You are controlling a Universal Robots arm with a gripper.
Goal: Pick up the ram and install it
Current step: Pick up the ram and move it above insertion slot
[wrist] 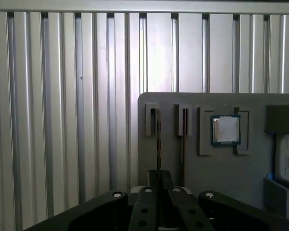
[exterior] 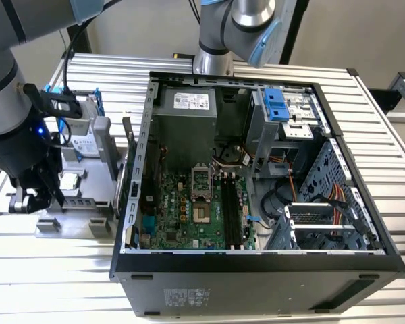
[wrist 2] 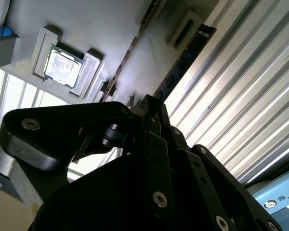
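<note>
Black linkage bars of the gripper (wrist: 160, 174) sit closest to us in both wrist views. We note its 2 fingers drawn together on the near end of the ram (wrist: 158, 144), pressed against both faces of the board.

First wrist view: the ram appears edge-on, a thin dark line running from the fingertips to 1 of 2 narrow slots in the grey fixture plate (wrist: 221, 178). A 2nd thin stick (wrist: 183, 144) stands edge-on in the neighbouring slot, just beside the ram and apart from the fingers.

Second wrist view: the ram (wrist 2: 185, 60) shows its dark flat face. It stands on edge and stretches away from the gripper (wrist 2: 151, 102) to a raised slot block at its far end.

Processor chip (wrist: 226, 130) rests in a square pocket on the same plate, near the 2 slots, not touching the ram.

Exterior view: gripper (exterior: 50, 197) low over the fixture plate (exterior: 74, 219) at the exterior view's left, on the slatted metal table (exterior: 378, 108). Hard drive (exterior: 81, 138) with blue rails stands on the plate, beyond the chip (exterior: 69, 181). Open computer case (exterior: 256, 270) lies just beside the plate, toward the exterior view's right. We see the motherboard (exterior: 189, 209) facing up inside it, and its long black slots (exterior: 231, 209) are well apart from the gripper.
</note>
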